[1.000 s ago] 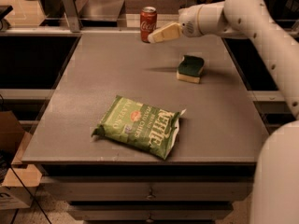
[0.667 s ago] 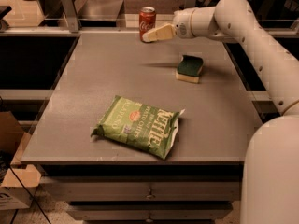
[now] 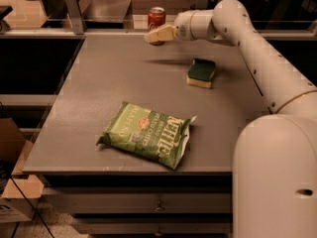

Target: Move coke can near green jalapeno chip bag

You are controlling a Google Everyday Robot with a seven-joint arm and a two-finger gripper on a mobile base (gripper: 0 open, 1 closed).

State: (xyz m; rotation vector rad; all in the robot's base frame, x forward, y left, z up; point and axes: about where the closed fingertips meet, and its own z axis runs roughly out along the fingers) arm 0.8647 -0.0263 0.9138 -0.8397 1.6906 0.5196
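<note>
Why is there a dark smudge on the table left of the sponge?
Camera view: it looks like a shadow cast by the gripper, raised beside the coke can at the far edge of the table; the light seems to come from overhead.

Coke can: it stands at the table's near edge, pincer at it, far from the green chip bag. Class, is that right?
Not the near edge: the camera view shows the coke can at the far edge of the table. The pincer is at it, far from the green chip bag.
</note>
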